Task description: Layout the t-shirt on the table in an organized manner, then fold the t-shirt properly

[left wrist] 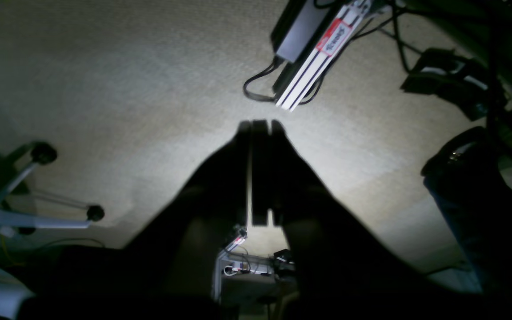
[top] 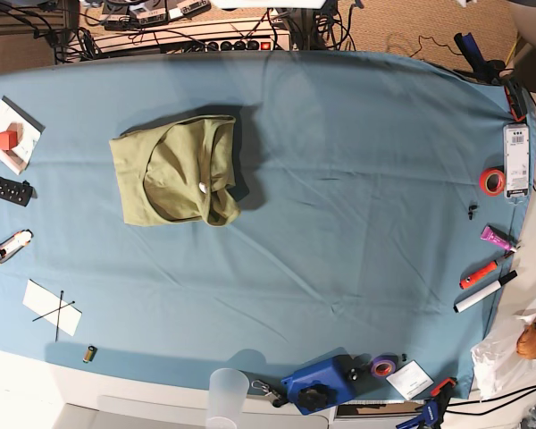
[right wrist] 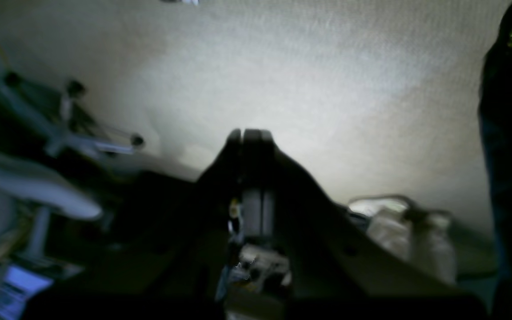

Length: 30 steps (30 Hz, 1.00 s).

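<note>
The olive-green t-shirt [top: 174, 170] lies loosely folded and rumpled on the left half of the table [top: 357, 179], which is covered in light blue cloth. Neither arm shows in the base view. In the left wrist view my left gripper [left wrist: 260, 122] is shut with nothing between its dark fingers, and it hangs over beige carpet, not over the table. In the right wrist view my right gripper [right wrist: 249, 132] is also shut and empty above the carpet. Neither wrist view shows the t-shirt.
Along the table's left edge lie a white card with a red cube [top: 7, 136], a black remote [top: 4, 189] and a paper sheet [top: 52, 307]. A clear cup [top: 227, 393] and a blue object [top: 320, 384] stand at the front. Red tape [top: 491, 180] and markers [top: 487, 290] lie at the right.
</note>
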Each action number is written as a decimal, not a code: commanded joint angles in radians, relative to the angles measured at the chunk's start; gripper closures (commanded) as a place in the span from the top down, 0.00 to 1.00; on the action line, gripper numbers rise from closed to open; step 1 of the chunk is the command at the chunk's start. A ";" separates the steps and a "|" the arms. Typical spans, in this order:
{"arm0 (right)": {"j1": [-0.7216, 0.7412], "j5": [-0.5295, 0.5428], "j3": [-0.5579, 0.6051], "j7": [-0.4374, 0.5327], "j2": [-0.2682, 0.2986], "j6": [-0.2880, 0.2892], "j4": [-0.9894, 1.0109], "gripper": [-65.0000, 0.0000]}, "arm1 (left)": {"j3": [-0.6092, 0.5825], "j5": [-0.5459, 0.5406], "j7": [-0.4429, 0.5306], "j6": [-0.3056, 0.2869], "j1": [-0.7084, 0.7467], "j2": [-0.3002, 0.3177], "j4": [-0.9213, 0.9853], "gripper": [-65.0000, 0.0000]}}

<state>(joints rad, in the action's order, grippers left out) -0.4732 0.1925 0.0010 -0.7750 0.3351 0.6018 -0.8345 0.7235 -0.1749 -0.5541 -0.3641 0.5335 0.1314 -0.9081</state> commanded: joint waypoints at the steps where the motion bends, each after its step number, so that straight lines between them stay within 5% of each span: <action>1: 0.005 -0.019 0.023 0.033 0.017 0.003 0.014 0.00 | 0.003 0.020 0.028 0.000 -0.003 0.010 0.026 0.00; 6: 0.057 -0.082 0.155 0.217 0.016 -0.013 0.073 0.00 | 0.003 0.113 0.207 0.048 -0.086 0.009 0.187 0.00; 13: 0.100 -0.082 0.314 0.435 0.017 -0.306 0.129 0.00 | 0.003 0.307 0.433 0.087 -0.143 -0.015 0.366 0.00; 18: 0.137 -0.082 0.437 0.665 0.016 -0.413 0.249 0.00 | 0.003 0.409 0.580 0.126 -0.146 -0.027 0.424 0.00; 22: 0.167 -0.081 0.526 0.900 0.016 -0.494 0.366 0.00 | 0.003 0.384 0.696 0.159 -0.146 -0.038 0.425 0.00; 30: 0.222 -0.081 0.568 0.915 0.016 -0.510 0.435 0.00 | 0.003 0.275 0.764 0.166 -0.149 -0.073 0.422 0.00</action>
<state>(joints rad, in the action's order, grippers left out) -0.2478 0.1093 0.5697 0.1310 0.3351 0.0967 -0.3981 0.7258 0.1040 0.2028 -0.2008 0.3717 0.0513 -0.4801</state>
